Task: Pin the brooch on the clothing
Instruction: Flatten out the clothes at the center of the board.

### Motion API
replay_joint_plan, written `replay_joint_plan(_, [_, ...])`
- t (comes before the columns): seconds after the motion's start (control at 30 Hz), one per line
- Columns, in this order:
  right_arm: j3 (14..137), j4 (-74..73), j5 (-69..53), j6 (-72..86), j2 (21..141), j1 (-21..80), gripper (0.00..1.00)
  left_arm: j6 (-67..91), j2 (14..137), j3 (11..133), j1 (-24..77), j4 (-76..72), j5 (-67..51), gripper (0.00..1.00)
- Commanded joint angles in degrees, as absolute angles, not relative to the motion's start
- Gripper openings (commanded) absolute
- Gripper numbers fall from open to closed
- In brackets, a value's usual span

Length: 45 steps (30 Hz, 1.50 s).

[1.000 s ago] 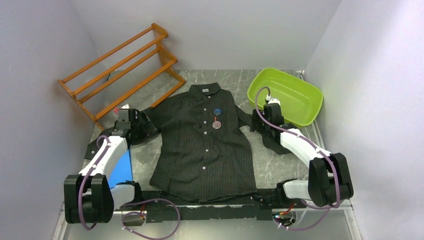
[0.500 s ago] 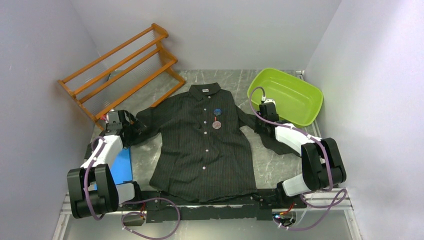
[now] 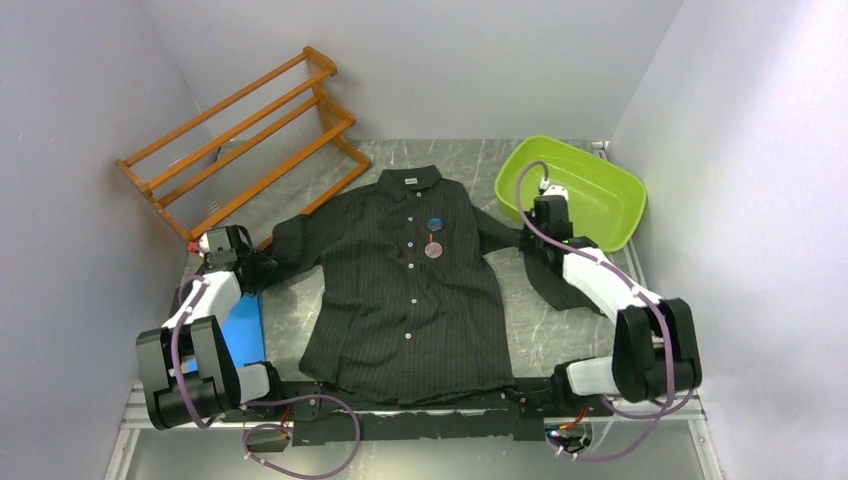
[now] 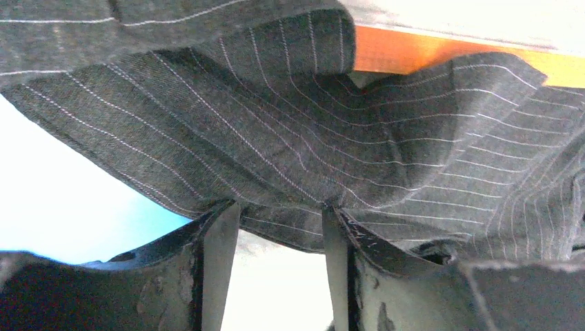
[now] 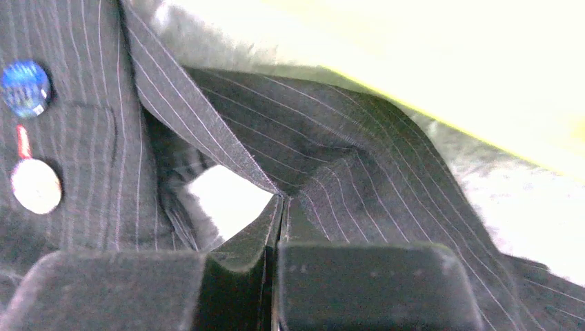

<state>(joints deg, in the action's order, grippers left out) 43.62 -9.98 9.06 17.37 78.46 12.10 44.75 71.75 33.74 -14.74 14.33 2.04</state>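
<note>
Lying flat: the shirt (image 3: pixel 410 300) is spread front up in the middle of the grey marbled table (image 3: pixel 560 330).
Long axis: it runs near to far, with the collar toward the far wall and the hem by the arm bases.
Sleeves: the left one is stretched out toward the wooden rack (image 3: pixel 240 140). The right one bends back beside the green tub (image 3: pixel 600 190).
Left gripper (image 4: pixel 279 214): the jaws are spread part way, and bright background shows through the gap. The sleeve's hem drapes across both fingertips (image 4: pixel 219 234) and touches them. No cloth is gripped yet.
Right gripper (image 5: pixel 279 207): the jaws are pressed together on a thin fold of the shirt's right sleeve, about halfway along it.
Chest: a blue round badge (image 5: pixel 25 88) sits on the shirt, with a pink round brooch (image 5: pixel 36 185) just below it. A small red mark (image 5: pixel 23 140) lies between them.
Writing: a white label (image 3: pixel 408 179) inside the collar is too small to read. The blue badge's print is blurred.
Beside the left arm: a blue sheet (image 3: pixel 240 330) lies on the table.
</note>
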Motion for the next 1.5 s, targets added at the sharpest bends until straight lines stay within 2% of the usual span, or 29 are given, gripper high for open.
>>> replay_joint_plan(0.0, [44.8, -8.56, 9.74, 19.5, 71.12, 7.51, 0.0, 46.58, 72.29, 33.21, -16.39, 13.55, 4.89, 0.51])
replay_joint_plan(0.13, [44.99, -8.18, 12.27, 20.64, 67.48, 4.65, 0.0, 46.42, 73.23, 33.13, -17.19, 13.48, 4.78, 0.47])
replay_joint_plan(0.43, [49.96, -11.7, 17.16, 24.03, 70.9, 0.29, 0.0, 47.01, 74.11, 33.09, -18.3, 14.0, 5.18, 0.13])
replay_joint_plan(0.57, [48.52, -9.79, 15.38, 25.04, 68.79, -2.53, 0.0, 47.07, 73.98, 33.0, -18.46, 13.89, 4.66, 0.13])
replay_joint_plan(0.67, [45.62, -6.23, 14.57, 24.92, 65.15, -3.73, 0.15, 47.45, 72.26, 32.44, -18.55, 13.52, 5.36, 0.12])
replay_joint_plan(0.73, [45.14, -5.48, 14.3, 24.99, 63.73, -4.31, 0.23, 47.52, 70.83, 32.27, -18.55, 14.1, 6.77, 0.04])
replay_joint_plan(0.77, [45.33, -5.63, 14.25, 24.78, 63.3, -4.47, 0.27, 47.56, 70.16, 32.19, -18.55, 14.14, 7.26, 0.03])
replay_joint_plan(0.87, [46.22, -5.86, 12.17, 24.27, 62.48, -4.48, 0.49, 47.6, 69.16, 32.49, -18.62, 14.38, 7.44, 0.03])
replay_joint_plan(0.97, [47.8, -6.71, 4.95, 22.1, 61.68, -4.53, 0.63, 47.91, 68.82, 33.34, -18.55, 15.95, 7.52, 0.03])
replay_joint_plan(1.03, [48.58, -7.07, -0.9, 20.78, 61.15, -4.48, 0.69, 48.86, 67.29, 33.48, -18.56, 16.89, 6.8, 0.09])
replay_joint_plan(1.1, [49.09, -7.16, -8.78, 19.14, 60.71, -4.44, 0.73, 49.75, 64.34, 33.05, -18.56, 17.35, 5.38, 0.3])
replay_joint_plan(1.2, [49.22, -7.39, -18.02, 20.09, 61.14, -4.0, 0.77, 50.63, 58.68, 32.21, -18.56, 16.91, 1.68, 0.68])
replay_joint_plan(1.27, [49.02, -7.41, -22.33, 20.26, 62.09, -2.55, 0.8, 49.6, 55.14, 32.52, -18.57, 17.64, -0.78, 0.88])
replay_joint_plan(1.3, [49.01, -7.79, -23.57, 20.03, 62.78, -1.38, 0.8, 49.01, 54.02, 32.85, -18.6, 17.93, -2.57, 0.93])
replay_joint_plan(1.47, [50.02, -9.96, -22.26, 17.59, 67.68, 10.07, 0.8, 43.94, 52.8, 35.1, -18.38, 19.72, -13.11, 0.94])
